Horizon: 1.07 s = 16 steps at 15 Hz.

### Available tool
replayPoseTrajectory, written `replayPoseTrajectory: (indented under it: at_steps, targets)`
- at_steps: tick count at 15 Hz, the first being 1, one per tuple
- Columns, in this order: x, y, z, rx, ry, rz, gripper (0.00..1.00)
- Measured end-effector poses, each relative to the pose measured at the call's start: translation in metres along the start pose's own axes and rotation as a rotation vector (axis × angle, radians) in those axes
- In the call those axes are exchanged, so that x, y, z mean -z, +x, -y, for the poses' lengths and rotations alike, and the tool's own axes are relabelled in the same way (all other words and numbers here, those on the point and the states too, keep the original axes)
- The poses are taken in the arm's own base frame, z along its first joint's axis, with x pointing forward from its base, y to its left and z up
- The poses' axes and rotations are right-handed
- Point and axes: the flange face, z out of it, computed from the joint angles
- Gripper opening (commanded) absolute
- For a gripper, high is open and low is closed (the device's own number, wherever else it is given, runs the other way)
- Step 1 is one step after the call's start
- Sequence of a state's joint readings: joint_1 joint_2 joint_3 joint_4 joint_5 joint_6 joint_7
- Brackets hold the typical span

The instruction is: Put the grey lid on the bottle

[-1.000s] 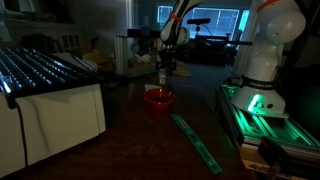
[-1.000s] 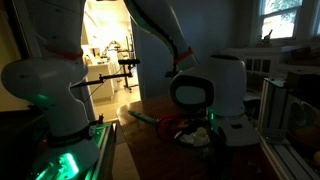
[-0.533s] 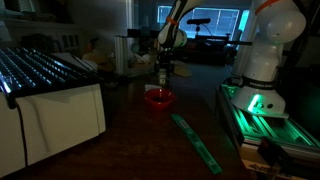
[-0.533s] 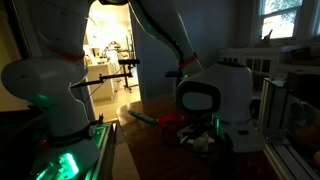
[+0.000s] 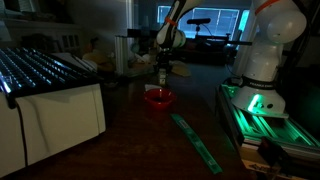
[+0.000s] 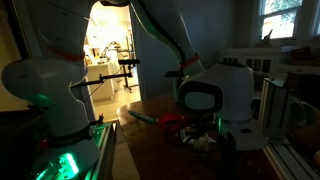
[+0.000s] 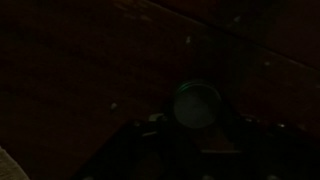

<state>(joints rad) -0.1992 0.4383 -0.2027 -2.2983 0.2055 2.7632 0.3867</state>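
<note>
The scene is very dark. In the wrist view a round grey lid [image 7: 197,102] lies on the dark table, right between the two dim fingers of my gripper [image 7: 197,122], which is closing on it. In both exterior views the gripper [image 5: 163,66] [image 6: 203,134] hangs low over the table, close to a red bowl [image 5: 158,98]. I can make out the bottle in this darkness.
The red bowl [image 6: 170,121] stands close beside the gripper. A long green strip [image 5: 196,141] lies on the table nearer the camera. A white rack unit [image 5: 50,100] stands to one side and the robot's lit base [image 5: 262,70] to the other.
The wrist shifted a little sideways and settled low over the table. The jaws are closing around the lid. The bowl and the strip have not moved.
</note>
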Motion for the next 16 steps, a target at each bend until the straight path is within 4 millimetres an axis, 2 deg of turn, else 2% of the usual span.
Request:
replayPoseTrajectory:
  at_steps: [4, 6, 11, 16]
  targets:
    - [0.004, 0.002, 0.0, 0.001, 0.0, -0.009, 0.22]
    - [0.016, 0.003, 0.001, 0.008, 0.003, -0.021, 0.22]
    - [0.076, -0.005, 0.008, 0.069, 0.033, -0.014, 0.22]
    - [0.132, -0.038, 0.021, 0.197, 0.093, 0.001, 0.22]
